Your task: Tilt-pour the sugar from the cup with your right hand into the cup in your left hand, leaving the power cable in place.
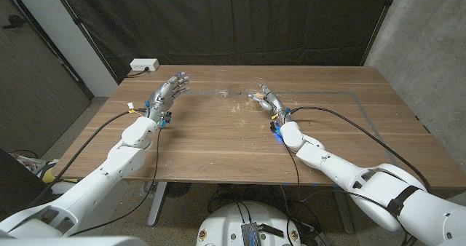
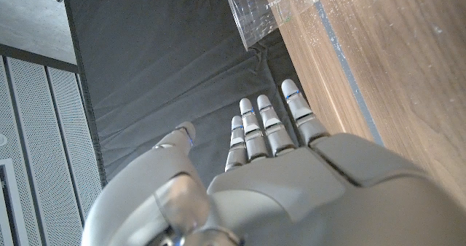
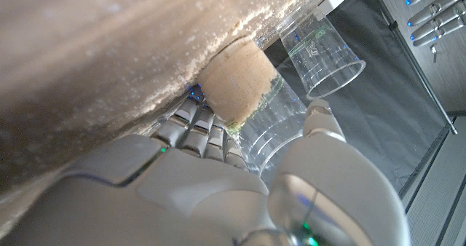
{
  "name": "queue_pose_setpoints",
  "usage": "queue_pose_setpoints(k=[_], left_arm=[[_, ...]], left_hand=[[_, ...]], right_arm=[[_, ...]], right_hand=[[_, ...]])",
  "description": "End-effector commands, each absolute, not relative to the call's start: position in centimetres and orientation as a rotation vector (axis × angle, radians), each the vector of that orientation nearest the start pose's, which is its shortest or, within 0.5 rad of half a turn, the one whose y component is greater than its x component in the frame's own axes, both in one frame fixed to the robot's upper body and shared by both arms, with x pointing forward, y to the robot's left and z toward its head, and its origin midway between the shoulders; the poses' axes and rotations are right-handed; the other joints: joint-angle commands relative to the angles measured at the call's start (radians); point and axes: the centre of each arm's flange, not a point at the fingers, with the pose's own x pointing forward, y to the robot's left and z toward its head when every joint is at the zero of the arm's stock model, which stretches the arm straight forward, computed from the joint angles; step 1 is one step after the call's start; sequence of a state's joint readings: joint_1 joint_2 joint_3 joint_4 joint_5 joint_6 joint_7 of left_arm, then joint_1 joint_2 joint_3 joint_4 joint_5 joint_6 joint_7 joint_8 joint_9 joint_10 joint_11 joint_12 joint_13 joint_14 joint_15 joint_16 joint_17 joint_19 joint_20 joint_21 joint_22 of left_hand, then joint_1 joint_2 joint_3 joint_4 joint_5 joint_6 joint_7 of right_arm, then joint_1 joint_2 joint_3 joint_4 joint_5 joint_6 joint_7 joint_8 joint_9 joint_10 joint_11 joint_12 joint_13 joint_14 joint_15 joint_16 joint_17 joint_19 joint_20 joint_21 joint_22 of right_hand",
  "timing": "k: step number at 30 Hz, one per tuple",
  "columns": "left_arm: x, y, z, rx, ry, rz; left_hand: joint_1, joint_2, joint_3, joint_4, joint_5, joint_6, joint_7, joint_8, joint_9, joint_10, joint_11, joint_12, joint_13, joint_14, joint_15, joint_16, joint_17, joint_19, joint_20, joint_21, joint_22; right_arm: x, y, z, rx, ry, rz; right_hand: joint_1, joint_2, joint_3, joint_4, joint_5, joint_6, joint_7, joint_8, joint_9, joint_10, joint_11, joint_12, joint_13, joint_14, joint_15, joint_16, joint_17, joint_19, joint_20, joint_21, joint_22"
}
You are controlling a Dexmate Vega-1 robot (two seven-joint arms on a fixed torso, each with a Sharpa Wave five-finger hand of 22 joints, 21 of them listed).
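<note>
The right hand (image 1: 266, 100) stands nearest, mid-table, with its fingers (image 3: 207, 126) and thumb still open, starting to close round the sugar cup (image 3: 266, 118) — a clear plastic tumbler with a plug of brownish sugar (image 3: 234, 82) packed at its base. The cup rests on the table (image 1: 218, 144), upright as far as can be told, in a scatter of loose grains. The left hand (image 1: 169, 91) stands well apart on the other side, fingers (image 2: 263, 126) straight and slightly spread, holding nothing.

The empty cup (image 1: 223, 94) stands further back, between the two hands, and is not yet held.

Handling, as judged:
- Both cups look thin-walled, light and easily crushed — grip round the mid-wall with moderate pressure, clear of the rim.
- The smooth plastic may slip; the spilt grains make sliding likelier.
- The sugar appears clumped, so it may release suddenly when tilted.

A power strip (image 1: 143, 65) lies at the far left corner.
</note>
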State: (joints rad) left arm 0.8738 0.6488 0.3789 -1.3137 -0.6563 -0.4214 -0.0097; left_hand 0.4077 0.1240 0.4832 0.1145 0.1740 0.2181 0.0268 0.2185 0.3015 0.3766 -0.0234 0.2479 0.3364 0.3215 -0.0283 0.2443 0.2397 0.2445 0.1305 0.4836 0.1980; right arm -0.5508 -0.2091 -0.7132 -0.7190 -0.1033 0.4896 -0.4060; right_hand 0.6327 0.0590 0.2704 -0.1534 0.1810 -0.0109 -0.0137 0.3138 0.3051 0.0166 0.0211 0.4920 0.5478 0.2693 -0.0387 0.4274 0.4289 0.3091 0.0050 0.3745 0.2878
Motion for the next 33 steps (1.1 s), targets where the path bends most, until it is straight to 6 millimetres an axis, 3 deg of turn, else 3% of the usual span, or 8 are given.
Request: queue_pose_setpoints(k=[1,7,11,19,33], left_arm=[[63.4,33.9,-1.7,0.065,-0.680,-0.150],[63.5,33.9,-1.9,0.061,-0.675,-0.146],[63.5,33.9,-1.9,0.059,-0.675,-0.143],[63.9,33.8,-1.8,0.060,-0.668,-0.142],[64.3,33.9,-1.9,0.058,-0.653,-0.140]], left_hand=[[-0.002,-0.003,0.004,0.005,0.002,0.007,-0.001,0.004,-0.001,0.005,0.002,0.004,0.004,0.009,-0.001,0.007,0.007,0.007,-0.006,0.000,0.002],[-0.003,-0.003,0.004,0.005,0.002,0.007,-0.001,0.004,-0.002,0.006,0.005,0.004,0.004,0.011,-0.002,0.009,0.010,0.007,-0.007,0.001,0.003],[-0.004,-0.004,0.004,0.005,0.002,0.007,-0.002,0.004,-0.003,0.007,0.004,0.004,0.004,0.011,-0.002,0.010,0.012,0.007,-0.006,0.001,0.003],[-0.005,-0.003,0.005,0.005,0.002,0.010,-0.001,0.006,-0.005,0.006,0.004,0.004,0.004,0.015,-0.001,0.013,0.016,0.007,-0.007,0.001,0.004],[-0.006,-0.004,0.005,0.005,0.003,0.009,0.001,0.006,-0.007,0.008,0.001,0.004,0.004,0.019,-0.005,0.016,0.022,0.009,-0.008,0.003,0.004]], right_arm=[[70.2,-13.8,-7.7,-0.498,-0.731,0.028],[70.3,-13.8,-7.6,-0.495,-0.729,0.024],[70.2,-14.0,-6.9,-0.511,-0.730,0.040],[69.2,-14.5,-4.5,-0.584,-0.685,0.080],[68.3,-15.8,-2.4,-0.691,-0.615,0.097]], right_hand=[[0.053,0.007,-0.010,-0.007,-0.001,0.037,-0.008,0.044,0.045,0.016,-0.013,0.079,0.096,0.025,-0.094,0.085,0.109,0.024,-0.030,0.029,0.027],[0.096,0.016,-0.020,-0.008,-0.001,0.052,-0.017,0.080,0.087,0.019,-0.032,0.143,0.183,0.027,-0.114,0.158,0.210,0.030,-0.043,0.050,0.050],[0.119,0.013,-0.032,-0.007,-0.001,0.056,-0.018,0.102,0.115,0.007,-0.029,0.181,0.240,0.011,-0.119,0.204,0.280,0.027,-0.045,0.062,0.065],[0.130,0.009,-0.043,-0.004,-0.001,0.050,-0.010,0.114,0.135,-0.002,-0.025,0.206,0.280,-0.002,-0.117,0.238,0.331,0.024,-0.043,0.071,0.076],[0.142,0.006,-0.055,-0.002,-0.001,0.054,-0.002,0.129,0.155,-0.005,-0.016,0.230,0.314,-0.010,-0.117,0.274,0.379,0.025,-0.038,0.079,0.080]])
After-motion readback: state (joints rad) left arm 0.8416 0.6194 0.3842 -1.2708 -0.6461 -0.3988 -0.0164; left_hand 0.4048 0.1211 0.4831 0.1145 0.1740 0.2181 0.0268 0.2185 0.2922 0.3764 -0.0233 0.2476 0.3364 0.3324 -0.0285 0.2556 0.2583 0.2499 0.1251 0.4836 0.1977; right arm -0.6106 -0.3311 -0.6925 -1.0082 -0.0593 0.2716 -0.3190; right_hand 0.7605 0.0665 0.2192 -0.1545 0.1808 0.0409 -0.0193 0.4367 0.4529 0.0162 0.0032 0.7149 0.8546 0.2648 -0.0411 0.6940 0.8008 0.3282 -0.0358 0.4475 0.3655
